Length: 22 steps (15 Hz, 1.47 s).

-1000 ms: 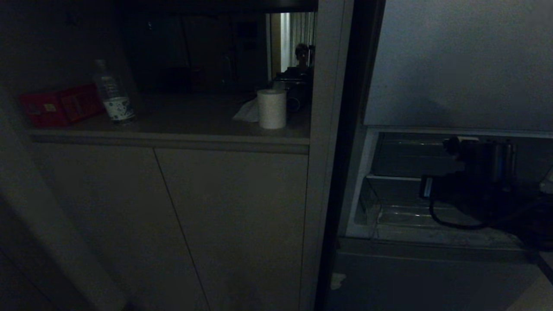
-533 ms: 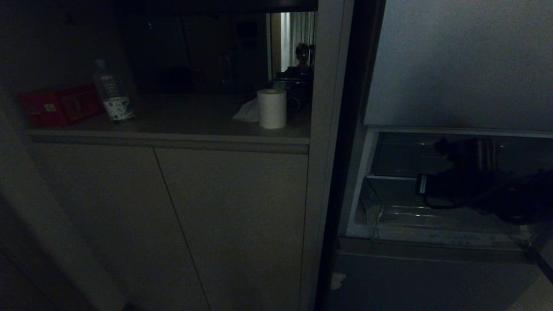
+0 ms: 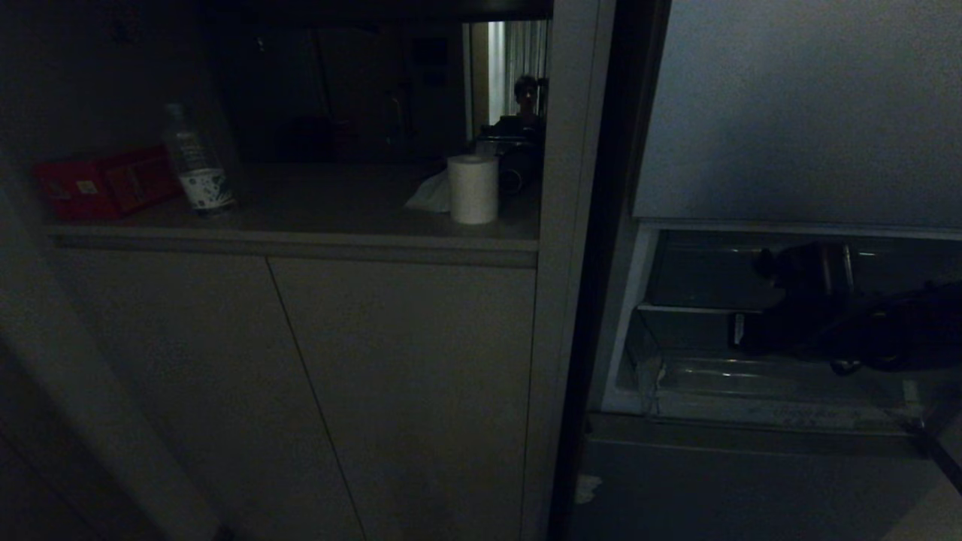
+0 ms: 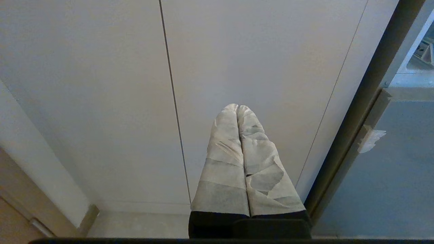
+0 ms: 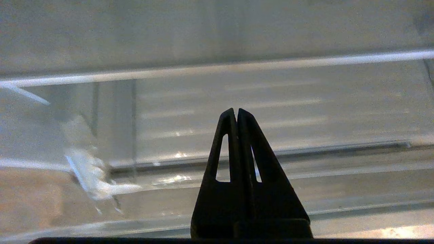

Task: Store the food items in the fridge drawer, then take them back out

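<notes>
The right tool (image 5: pixel 236 113) reaches into the open middle section of the fridge, its black fingers (image 5: pixel 226 149) clenched tip to tip with nothing between them — no food item shows in any view, so where the food sits cannot be told. In the right wrist view the tool points at the fridge drawer (image 5: pixel 278 115), a clear plastic bin with a ribbed floor and a transparent front lip, and the floor in sight looks bare. Going in shut probably suits nudging or hooking the drawer rather than picking anything up. The left tool (image 4: pixel 238 109) hangs parked low before the pale cabinet doors (image 4: pixel 101 84), its taped fingers pressed together and grasping nothing. On the counter (image 3: pixel 301 242) beside the fridge, a water bottle (image 3: pixel 197 161) and a red box (image 3: pixel 105 182) stand near the left edge, a paper roll (image 3: pixel 473 188) near the right — none of them task things
</notes>
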{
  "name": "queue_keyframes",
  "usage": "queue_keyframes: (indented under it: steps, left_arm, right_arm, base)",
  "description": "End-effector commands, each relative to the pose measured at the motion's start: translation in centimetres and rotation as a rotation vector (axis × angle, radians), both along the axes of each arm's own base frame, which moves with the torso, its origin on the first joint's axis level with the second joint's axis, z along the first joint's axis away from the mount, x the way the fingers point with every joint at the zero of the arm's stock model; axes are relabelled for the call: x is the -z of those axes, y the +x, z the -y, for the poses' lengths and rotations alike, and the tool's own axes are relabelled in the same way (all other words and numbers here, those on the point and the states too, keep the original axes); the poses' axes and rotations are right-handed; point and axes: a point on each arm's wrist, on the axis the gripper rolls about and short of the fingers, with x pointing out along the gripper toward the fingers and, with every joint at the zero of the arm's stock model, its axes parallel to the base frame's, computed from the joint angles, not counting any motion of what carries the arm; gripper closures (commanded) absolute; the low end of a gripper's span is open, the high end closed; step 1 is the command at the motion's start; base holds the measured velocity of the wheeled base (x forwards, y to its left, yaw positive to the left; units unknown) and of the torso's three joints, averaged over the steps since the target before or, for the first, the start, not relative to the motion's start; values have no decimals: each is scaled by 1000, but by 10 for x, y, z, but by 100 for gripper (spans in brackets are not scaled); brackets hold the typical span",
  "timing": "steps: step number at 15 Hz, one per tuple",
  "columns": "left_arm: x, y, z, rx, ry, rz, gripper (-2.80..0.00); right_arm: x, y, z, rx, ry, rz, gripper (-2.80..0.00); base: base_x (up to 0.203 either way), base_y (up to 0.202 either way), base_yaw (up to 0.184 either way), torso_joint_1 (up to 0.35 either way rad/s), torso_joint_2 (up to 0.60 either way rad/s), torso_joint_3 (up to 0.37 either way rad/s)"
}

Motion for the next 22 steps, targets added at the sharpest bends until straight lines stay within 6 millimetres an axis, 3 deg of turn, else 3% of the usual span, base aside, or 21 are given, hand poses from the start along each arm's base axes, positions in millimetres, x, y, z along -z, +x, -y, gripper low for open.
queue_keyframes:
  steps: [1,6,11,22]
  left_arm:
    - [0,0,0,0,0,0,0]
    - [0,0,0,0,0,0,0]
    - [0,0,0,0,0,0,0]
    - [0,0,0,0,0,0,0]
  right_arm:
    - [4,-1,2,4,-2,-41,0]
    - [-8,-13,6,15,0,-115,0]
    - [-19,-40,8,8,10,-144,0]
    - [-16,-90,13,7,-7,-241,0]
  base:
    - [0,0,0,0,0,0]
    - [0,0,0,0,0,0]
    - [0,0,0,0,0,0]
    - [0,0,0,0,0,0]
